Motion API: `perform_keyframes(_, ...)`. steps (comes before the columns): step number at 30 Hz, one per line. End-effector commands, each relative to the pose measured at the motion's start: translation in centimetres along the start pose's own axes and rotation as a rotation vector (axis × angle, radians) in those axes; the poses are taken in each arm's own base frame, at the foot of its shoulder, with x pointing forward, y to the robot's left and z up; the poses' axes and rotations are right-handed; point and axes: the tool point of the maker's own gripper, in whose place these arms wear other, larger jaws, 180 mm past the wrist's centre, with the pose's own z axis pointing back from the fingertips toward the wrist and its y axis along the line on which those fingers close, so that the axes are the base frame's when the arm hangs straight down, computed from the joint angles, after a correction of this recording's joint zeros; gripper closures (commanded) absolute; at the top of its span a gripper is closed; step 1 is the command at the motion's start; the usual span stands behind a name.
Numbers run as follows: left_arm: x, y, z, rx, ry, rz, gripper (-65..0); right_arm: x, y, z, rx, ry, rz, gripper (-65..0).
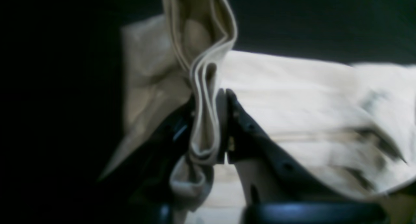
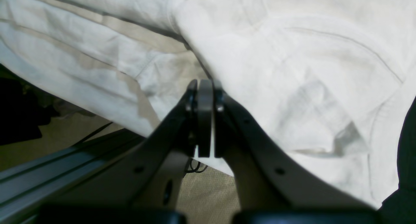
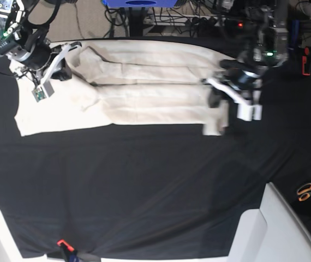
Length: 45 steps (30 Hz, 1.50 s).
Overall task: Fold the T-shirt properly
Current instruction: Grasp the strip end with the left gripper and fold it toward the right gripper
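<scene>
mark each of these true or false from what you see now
1. The black left gripper is clamped on a fold of the cream cotton T-shirt. True.
2. The black right gripper is wide open. False: its jaws are shut.
3. The scissors with orange-edged handles lie on the T-shirt. False: they lie apart from it, on the black table surface.
4. The T-shirt is bright red. False: it is cream.
5. The T-shirt shows creases and overlapping layers. True.
</scene>
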Motion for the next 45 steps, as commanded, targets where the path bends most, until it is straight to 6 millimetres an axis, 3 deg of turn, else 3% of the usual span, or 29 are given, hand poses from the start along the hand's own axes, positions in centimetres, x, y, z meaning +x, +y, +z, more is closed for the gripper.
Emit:
perform_keyframes(1, 0.6, -0.9, 0.0, -0.014, -0.031, 0.016, 0.0, 0.9, -0.1, 0.4, -0.001, -0.039, 0.009, -0.2)
perform_keyframes(5, -1.0, -3.3, -1.0, -0.036, 0.01, 0.047, 0.0, 0.9, -0.2, 0.5, -0.003, -0.039, 0.009, -0.2)
perform_keyframes(12, -3.1, -5.6, -2.7, -0.084, 0.073, 0.056, 0.0, 0.9, -0.2, 0.5, -0.004, -0.039, 0.008, -0.2)
perform_keyframes(14, -2.6, -6.5, -3.0, -0.105, 0.05, 0.043, 0.0, 0.9, -0.2, 0.5, -0.003, -0.039, 0.009, -0.2)
perform_keyframes(21, -4.3, -9.3, -4.5, -0.171, 0.101, 0.0, 0.0, 0.9, -0.2, 0.5, -0.004, -0.039, 0.008, -0.2)
perform_keyframes(26, -4.1, -11.0, -4.9, -0.207, 0.101, -0.008, 0.0, 0.9, -0.3, 0.5, -0.006, -0.037, 0.01, -0.2)
perform_keyframes(34, -3.6, -11.5, -5.2, -0.216, 0.09, -0.005, 0.0, 0.9, -0.3, 0.5, -0.006, -0.037, 0.01, -0.2)
perform_keyframes(40, -5.3, -10.4, -5.7, -0.188, 0.137, 0.005, 0.0, 0.9, -0.3, 0.5, -0.006, -0.037, 0.01, -0.2)
perform_keyframes(45, -5.4, -10.4, -5.8, -0.188, 0.14, 0.005, -0.3, 0.9, -0.2, 0.5, -0.003, -0.037, 0.012, -0.2)
